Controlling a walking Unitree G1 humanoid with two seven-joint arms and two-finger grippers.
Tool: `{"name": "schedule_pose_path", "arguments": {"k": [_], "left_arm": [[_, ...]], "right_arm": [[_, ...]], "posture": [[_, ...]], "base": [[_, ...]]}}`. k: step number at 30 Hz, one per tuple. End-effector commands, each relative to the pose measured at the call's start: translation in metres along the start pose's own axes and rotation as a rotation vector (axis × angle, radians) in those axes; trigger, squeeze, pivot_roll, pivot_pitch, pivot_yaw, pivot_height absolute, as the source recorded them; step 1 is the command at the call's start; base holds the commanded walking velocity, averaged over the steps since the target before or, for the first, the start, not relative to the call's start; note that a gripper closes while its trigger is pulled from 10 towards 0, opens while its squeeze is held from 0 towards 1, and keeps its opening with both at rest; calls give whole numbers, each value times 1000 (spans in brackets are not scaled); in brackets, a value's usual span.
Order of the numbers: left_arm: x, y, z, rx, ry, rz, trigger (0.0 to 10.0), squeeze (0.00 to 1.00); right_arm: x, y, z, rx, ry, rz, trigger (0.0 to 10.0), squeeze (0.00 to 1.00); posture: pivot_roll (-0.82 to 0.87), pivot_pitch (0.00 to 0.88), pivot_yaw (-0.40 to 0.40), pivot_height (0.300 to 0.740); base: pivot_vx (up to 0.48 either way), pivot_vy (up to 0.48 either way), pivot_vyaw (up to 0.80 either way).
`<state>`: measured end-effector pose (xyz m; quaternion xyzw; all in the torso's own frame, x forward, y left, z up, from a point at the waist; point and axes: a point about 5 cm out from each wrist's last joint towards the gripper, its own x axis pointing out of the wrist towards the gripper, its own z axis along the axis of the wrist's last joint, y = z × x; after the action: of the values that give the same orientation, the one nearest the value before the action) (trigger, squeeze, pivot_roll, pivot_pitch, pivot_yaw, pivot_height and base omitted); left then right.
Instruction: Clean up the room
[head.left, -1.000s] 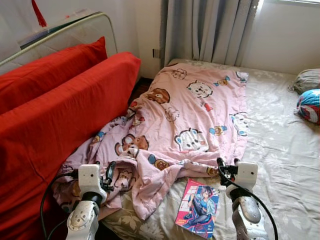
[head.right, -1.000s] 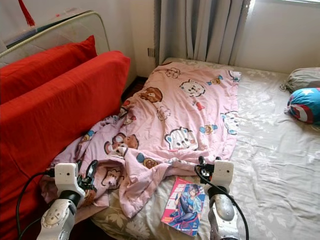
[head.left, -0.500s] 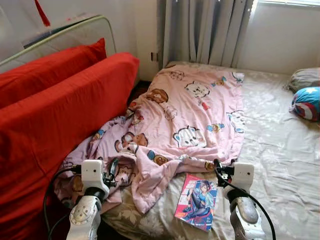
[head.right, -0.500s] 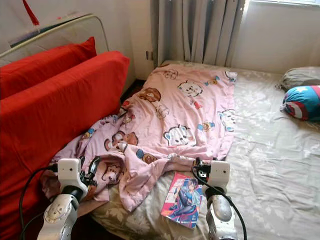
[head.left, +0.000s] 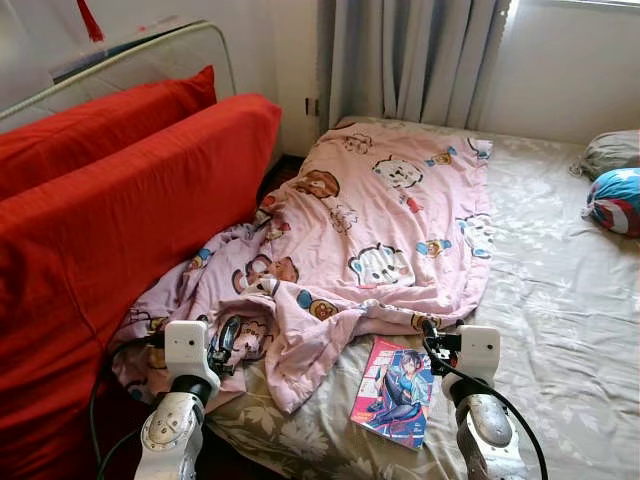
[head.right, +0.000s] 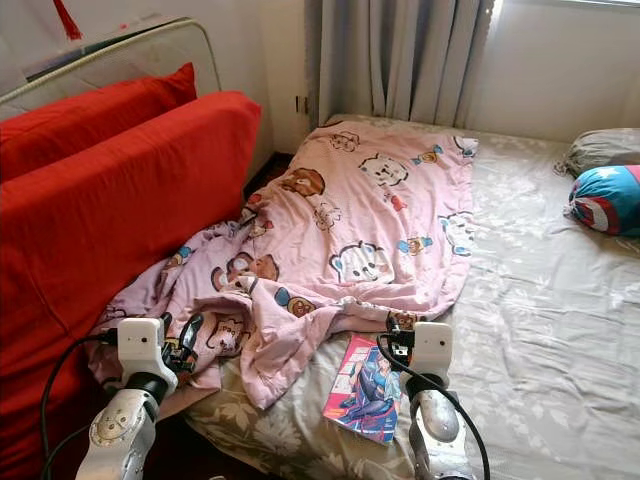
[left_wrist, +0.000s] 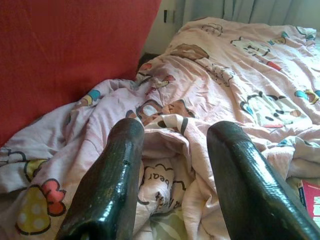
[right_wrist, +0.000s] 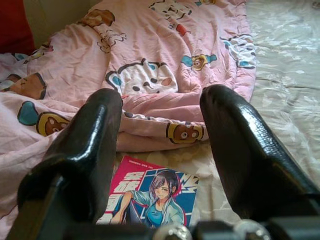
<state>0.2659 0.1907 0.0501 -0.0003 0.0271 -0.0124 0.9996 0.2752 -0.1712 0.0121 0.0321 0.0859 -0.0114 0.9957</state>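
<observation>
A crumpled pink cartoon-print blanket (head.left: 380, 220) lies over the left half of the bed, with its near corner hanging off the edge. Just below the blanket's hem, a comic book (head.left: 395, 395) with a red and blue cover lies flat on the beige sheet (head.left: 560, 300). My left gripper (head.left: 225, 340) is open above the blanket's bunched near corner (left_wrist: 165, 145). My right gripper (head.left: 432, 335) is open just over the comic book (right_wrist: 150, 200), right of its top edge. Neither one holds anything.
Two big red cushions (head.left: 120, 220) lean along the bed's left side, against a metal frame. At the far right lie a blue round pillow (head.left: 615, 200) and a grey pillow (head.left: 610, 152). Grey curtains (head.left: 420, 60) hang behind the bed.
The whole view has shifted slightly, so the camera moved. Both grippers stay open over the same spots, and the blanket and comic book lie as before.
</observation>
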Motion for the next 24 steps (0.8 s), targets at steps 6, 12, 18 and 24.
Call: {"name": "schedule_pose_path", "arguments": {"k": [6, 12, 18, 24], "left_arm": [[-2, 0, -2, -5, 17, 2, 10000, 0], [0, -2, -1, -6, 16, -4, 10000, 0], [1, -3, -1, -8, 17, -10, 10000, 0], [0, -4, -1, -10, 20, -15, 10000, 0]], "right_arm": [[-1, 3, -1, -1, 0, 7, 10000, 0], [-2, 5, -2, 2, 4, 11, 10000, 0], [-1, 8, -2, 5, 8, 21, 10000, 0], [-1, 9, -4, 6, 15, 25, 10000, 0]], "posture": [[-14, 37, 8, 660], [-14, 41, 9, 660], [-10, 45, 7, 660], [-5, 43, 6, 660]], "base": [[0, 0, 0], [0, 0, 0], [0, 0, 0], [0, 0, 0]]}}
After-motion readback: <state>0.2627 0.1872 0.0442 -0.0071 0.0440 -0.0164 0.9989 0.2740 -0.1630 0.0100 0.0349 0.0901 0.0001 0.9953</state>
